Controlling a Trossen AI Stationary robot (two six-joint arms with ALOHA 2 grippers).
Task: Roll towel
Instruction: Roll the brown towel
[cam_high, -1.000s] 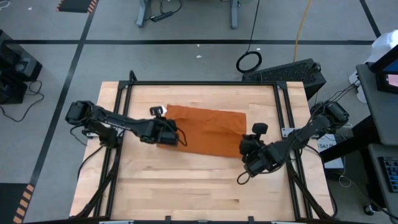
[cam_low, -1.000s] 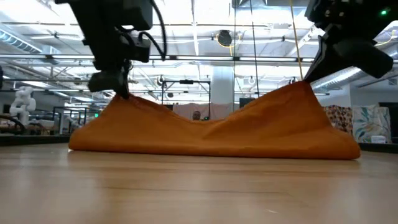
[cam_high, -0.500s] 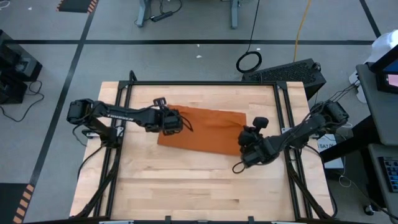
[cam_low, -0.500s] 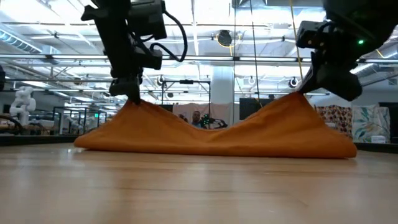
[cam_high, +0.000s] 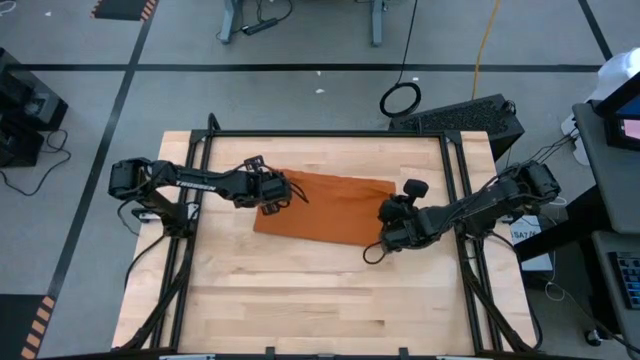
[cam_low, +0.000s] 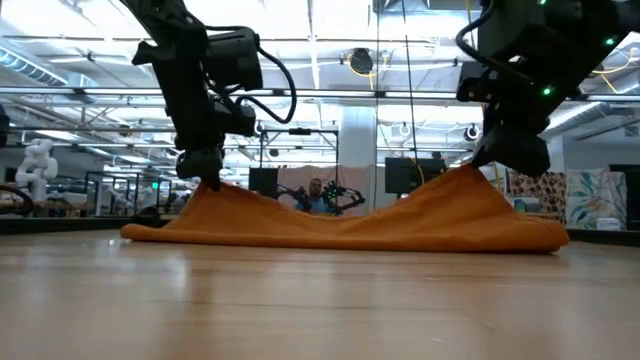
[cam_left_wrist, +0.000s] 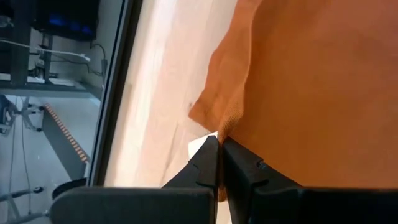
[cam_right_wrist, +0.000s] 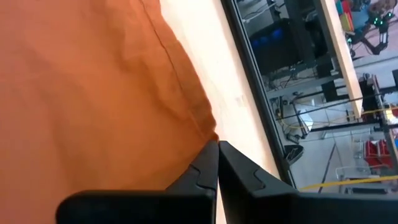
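The burnt-orange towel lies across the far half of the wooden table. In the low view the towel rises into two peaks and sags between them, with its lower edge on the table. My left gripper is shut on the towel's left end, and it tops the left peak. My right gripper is shut on the towel's right end, where it tops the right peak. My left gripper pinches a bunched edge of the towel between its two fingers at the towel's left end. The fingers slant down from the table's left. That end is lifted into a peak and the cloth below it drapes slack to the table. My right gripper pinches the towel's corner between its two fingers at the towel's right end. It comes slanting down from the table's right. The corner is raised into a peak and the cloth falls away from it to the table.
A black metal frame runs along the table's far edge and down both sides. Bare wood fills the near half of the table. Beyond the table the low view shows a workshop with a person far behind.
Both grippers, still shut on the towel, have moved toward the table's far edge and sunk a little, each rolling slightly. The towel's two held ends have gone with them, so both peaks stand lower and the near part has drawn back from the near edge.
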